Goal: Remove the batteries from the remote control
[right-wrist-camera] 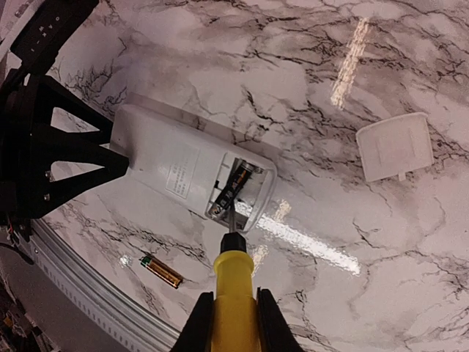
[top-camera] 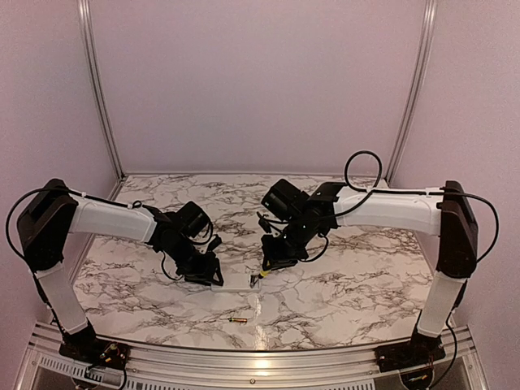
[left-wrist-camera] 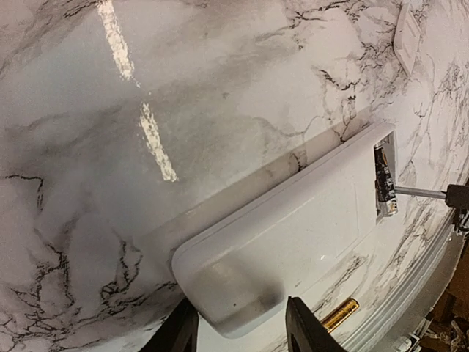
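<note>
The white remote control [right-wrist-camera: 176, 165] lies on the marble table with its battery recess open at the right end. A dark battery [right-wrist-camera: 236, 185] sits in the recess. A coppery-gold battery [right-wrist-camera: 161, 270] lies loose on the table nearer the front edge. My left gripper [left-wrist-camera: 238, 323] is partly open around the remote's [left-wrist-camera: 293, 242] plain end. My right gripper [right-wrist-camera: 234, 297] is shut on a yellow-handled screwdriver [right-wrist-camera: 236, 279], whose tip is in the recess against the dark battery. In the top view the remote [top-camera: 236, 282] lies between both grippers.
The small white cover piece [right-wrist-camera: 394, 147] lies flat on the table beyond the remote. The metal rail of the table's front edge [right-wrist-camera: 80, 282] runs close in front of the loose battery [top-camera: 238, 321]. The enclosure walls stand at the back and sides.
</note>
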Action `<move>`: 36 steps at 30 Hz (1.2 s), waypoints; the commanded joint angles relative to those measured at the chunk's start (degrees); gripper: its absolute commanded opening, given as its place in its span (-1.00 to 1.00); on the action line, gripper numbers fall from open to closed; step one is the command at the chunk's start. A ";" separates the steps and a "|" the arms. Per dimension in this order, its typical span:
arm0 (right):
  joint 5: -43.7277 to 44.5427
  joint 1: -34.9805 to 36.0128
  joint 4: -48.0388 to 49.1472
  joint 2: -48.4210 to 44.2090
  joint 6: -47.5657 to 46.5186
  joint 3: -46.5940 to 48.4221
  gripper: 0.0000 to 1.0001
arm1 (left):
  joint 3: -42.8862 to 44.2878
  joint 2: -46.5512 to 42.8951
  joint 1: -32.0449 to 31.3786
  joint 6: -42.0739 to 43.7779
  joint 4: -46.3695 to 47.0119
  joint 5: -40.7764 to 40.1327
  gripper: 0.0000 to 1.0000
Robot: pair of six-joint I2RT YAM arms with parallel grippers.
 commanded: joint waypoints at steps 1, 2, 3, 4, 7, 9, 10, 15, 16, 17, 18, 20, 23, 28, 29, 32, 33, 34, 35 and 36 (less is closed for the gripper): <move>-3.95 -0.38 0.94 0.41 -2.17 -1.50 -1.00 | 1.32 1.44 -0.24 1.13 -0.68 0.12 -0.14; -4.07 -0.65 1.58 0.31 -2.12 -1.92 -1.00 | 1.41 1.39 -0.21 1.20 -0.69 0.08 -0.14; -4.17 -0.91 2.22 0.16 -2.11 -2.44 -1.00 | 1.48 1.50 -0.25 1.17 -0.70 0.10 -0.14; -4.22 -1.11 2.80 -0.03 -1.94 -3.03 -1.00 | 1.56 1.60 -0.21 1.16 -0.78 0.03 -0.14; -4.16 -1.84 4.04 -0.40 -1.32 -5.00 -1.00 | 2.05 1.81 -0.25 1.22 -0.97 -0.12 -0.14; -3.63 -2.13 3.95 -0.46 -1.05 -5.43 -1.00 | 2.48 1.97 -0.25 1.33 -1.26 -0.19 -0.14; -3.03 -2.26 3.91 -0.50 -0.89 -5.65 -1.00 | 2.74 2.09 -0.20 1.45 -1.45 -0.18 -0.14; -2.92 -2.66 4.63 -0.36 -0.10 -6.37 -1.00 | 3.13 2.56 -0.19 1.35 -1.39 -0.44 -0.14; -3.17 -2.67 4.81 -0.19 -0.11 -6.23 -1.00 | 3.24 2.77 -0.22 1.27 -1.42 -0.39 -0.14; -3.37 -2.71 4.95 -0.12 -0.09 -6.15 -1.00 | 3.34 2.87 -0.23 1.25 -1.36 -0.39 -0.14; -3.61 -2.71 5.17 0.01 -0.07 -5.99 -1.00 | 3.44 3.00 -0.25 1.25 -1.29 -0.28 -0.14; -4.18 -2.71 5.51 0.09 -0.21 -5.59 -1.00 | 3.77 3.20 -0.24 1.20 -1.36 -0.25 -0.15; -4.46 -2.75 5.51 0.34 -0.54 -4.89 -1.00 | 4.26 3.44 -0.21 1.23 -1.51 -0.37 -0.15; -5.03 -2.76 5.40 0.72 -0.86 -3.64 -1.00 | 4.58 3.79 -0.25 1.05 -1.63 -0.33 -0.15; -5.16 -2.76 5.48 0.79 -0.88 -3.30 -1.00 | 4.66 3.76 -0.23 1.07 -1.67 -0.39 -0.15; -5.53 -2.80 5.57 0.97 -1.01 -2.41 -1.00 | 4.76 3.85 -0.24 1.06 -1.76 -0.37 -0.15; -5.54 -2.88 5.53 1.06 -1.10 -2.15 -1.00 | 4.88 3.93 -0.21 1.03 -1.80 -0.35 -0.15; -5.61 -2.95 5.49 1.14 -1.11 -1.96 -1.00 | 4.93 3.93 -0.22 1.11 -1.90 -0.31 -0.15; -5.60 -2.94 5.41 1.16 -1.16 -1.67 -1.00 | 5.01 4.00 -0.19 1.14 -2.00 -0.39 -0.15; -5.55 -2.93 5.26 1.16 -1.20 -1.37 -1.00 | 5.09 3.94 -0.20 1.22 -2.02 -0.46 -0.15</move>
